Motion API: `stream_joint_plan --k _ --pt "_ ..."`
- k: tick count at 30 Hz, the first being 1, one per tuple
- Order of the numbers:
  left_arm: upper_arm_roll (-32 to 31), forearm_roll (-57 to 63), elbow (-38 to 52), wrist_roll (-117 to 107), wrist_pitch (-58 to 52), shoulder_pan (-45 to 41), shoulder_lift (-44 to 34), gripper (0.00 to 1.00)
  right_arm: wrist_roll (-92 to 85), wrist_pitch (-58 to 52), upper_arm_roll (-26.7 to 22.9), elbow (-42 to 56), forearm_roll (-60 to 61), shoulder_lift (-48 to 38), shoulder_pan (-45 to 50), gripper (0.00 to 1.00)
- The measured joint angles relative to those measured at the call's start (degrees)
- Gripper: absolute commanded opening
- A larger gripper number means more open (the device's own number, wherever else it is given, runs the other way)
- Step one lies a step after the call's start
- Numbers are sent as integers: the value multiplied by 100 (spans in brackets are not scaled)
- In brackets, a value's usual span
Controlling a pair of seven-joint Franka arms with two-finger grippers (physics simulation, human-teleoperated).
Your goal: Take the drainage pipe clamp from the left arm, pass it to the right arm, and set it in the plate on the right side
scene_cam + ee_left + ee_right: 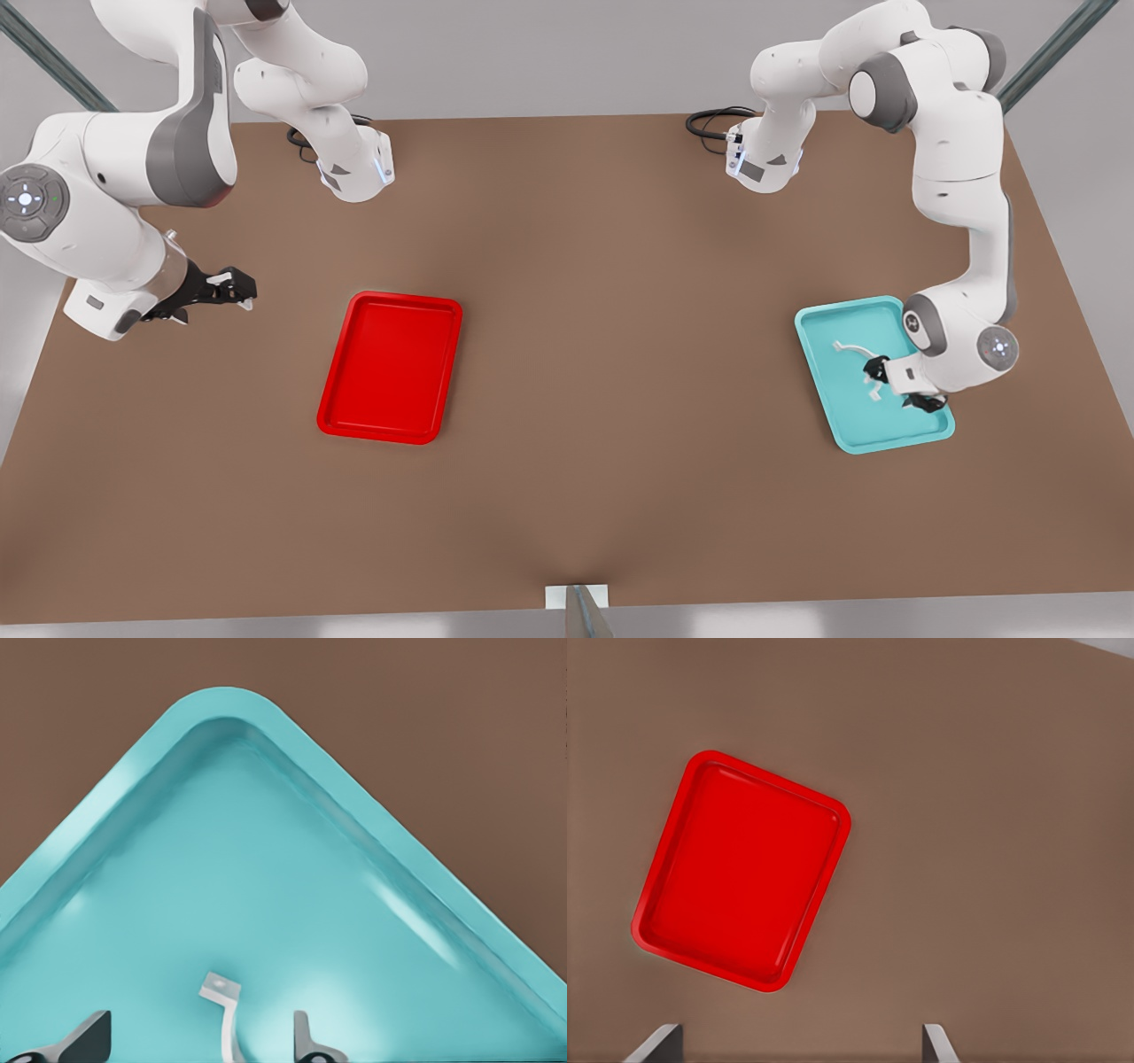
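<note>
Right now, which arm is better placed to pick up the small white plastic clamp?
Left. Its pincer hangs open over the teal rectangular tray, fingers either side of the small white plastic clamp. The right pincer waits, open, beyond the red rectangular tray.

1. A matte brown table (567, 496) spans almost the whole front view.
2. Beyond its far edge lies a pale grey floor (549, 53).
3. Dark metal struts (1050, 53) cross both upper corners diagonally.
4. Lighting is soft and even, with faint shadows.
</note>
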Motion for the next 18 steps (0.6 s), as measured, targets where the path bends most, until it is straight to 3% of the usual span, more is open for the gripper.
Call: stream_joint_plan --k 18 --pt "12 7 -508 -200 280 102 37 98 -46 7 0 -25 8 17 0 100"
